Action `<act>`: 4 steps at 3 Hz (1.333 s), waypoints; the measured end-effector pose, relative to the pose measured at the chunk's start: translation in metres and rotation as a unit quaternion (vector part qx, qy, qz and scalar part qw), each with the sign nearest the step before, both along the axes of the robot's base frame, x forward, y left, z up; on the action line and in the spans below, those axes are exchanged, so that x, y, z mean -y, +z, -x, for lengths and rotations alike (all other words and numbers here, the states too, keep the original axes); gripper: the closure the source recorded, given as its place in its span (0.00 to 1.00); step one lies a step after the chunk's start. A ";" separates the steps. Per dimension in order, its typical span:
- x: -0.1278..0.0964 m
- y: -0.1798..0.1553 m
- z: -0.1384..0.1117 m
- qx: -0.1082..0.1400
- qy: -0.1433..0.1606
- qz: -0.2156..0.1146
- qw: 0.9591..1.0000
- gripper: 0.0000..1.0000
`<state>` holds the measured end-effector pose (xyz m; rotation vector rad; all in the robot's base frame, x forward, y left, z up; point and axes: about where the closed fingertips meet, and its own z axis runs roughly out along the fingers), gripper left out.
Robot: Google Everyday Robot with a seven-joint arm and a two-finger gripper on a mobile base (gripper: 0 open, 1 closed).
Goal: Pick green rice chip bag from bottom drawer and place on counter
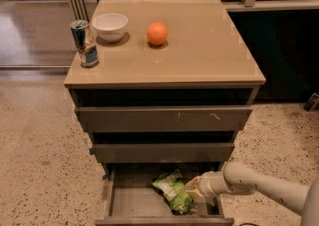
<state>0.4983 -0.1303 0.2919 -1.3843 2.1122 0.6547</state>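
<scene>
The green rice chip bag (pixel 173 190) lies crumpled on the floor of the open bottom drawer (pixel 130 203), right of the middle. My gripper (pixel 195 187), at the end of the white arm coming from the lower right, is inside the drawer at the bag's right edge, touching or nearly touching it. The beige counter (pixel 204 46) tops the cabinet above.
On the counter stand an orange (pixel 157 34), a white bowl (pixel 109 25) and a drink can (pixel 84 44) at the left. The two upper drawers (pixel 164 119) stick out slightly above the open one. Speckled floor surrounds the cabinet; a dark wall stands at the right.
</scene>
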 end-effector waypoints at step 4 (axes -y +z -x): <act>-0.004 -0.055 0.012 0.002 -0.032 -0.029 0.999 0.00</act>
